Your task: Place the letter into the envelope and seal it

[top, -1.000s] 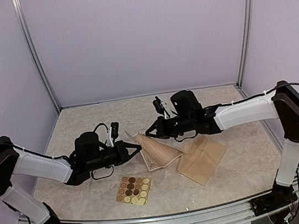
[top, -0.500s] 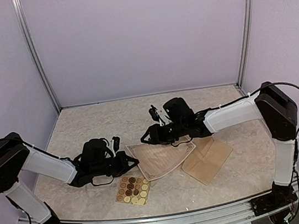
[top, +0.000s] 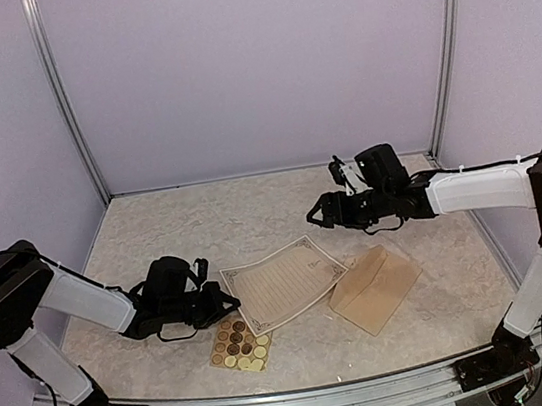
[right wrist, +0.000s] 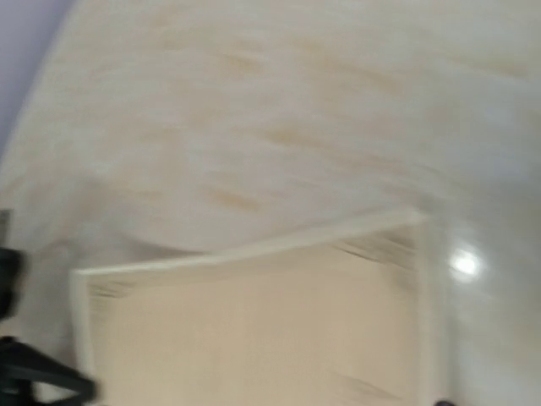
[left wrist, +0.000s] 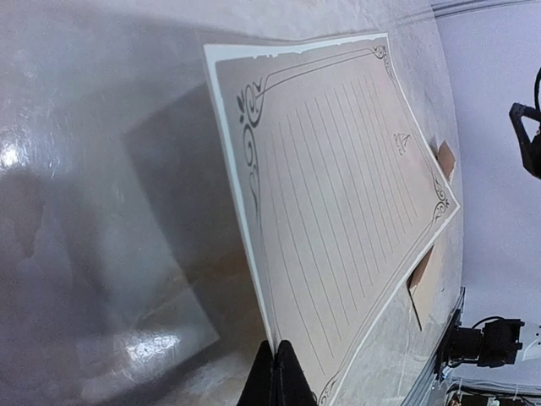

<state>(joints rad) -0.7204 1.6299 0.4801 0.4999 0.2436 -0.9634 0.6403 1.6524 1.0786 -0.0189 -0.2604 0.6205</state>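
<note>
The letter (top: pixel 284 284), cream with an ornate dark border and ruled lines, is face up over the table's middle, partly raised off it. My left gripper (top: pixel 230 300) is low at its near-left edge, shut on the paper; in the left wrist view the closed fingertips (left wrist: pixel 279 364) pinch the letter (left wrist: pixel 338 186) at its edge. The tan envelope (top: pixel 374 289) lies to the letter's right, its left end tucked under the sheet's corner. My right gripper (top: pixel 319 214) hovers behind the letter, fingers apart and holding nothing. The right wrist view is blurred and shows the marbled table and part of the letter (right wrist: pixel 254 338).
A small tan sheet of round stickers (top: pixel 240 344) lies in front of the letter, close to my left gripper. Metal frame posts (top: pixel 71 110) stand at the back corners. Purple walls enclose the marbled table (top: pixel 173 227).
My right gripper opened, let go of the letter and drew back to the right. The letter dropped from a raised fold to a lower, open sheet, still partly raised. My left gripper kept its hold and sank lower.
</note>
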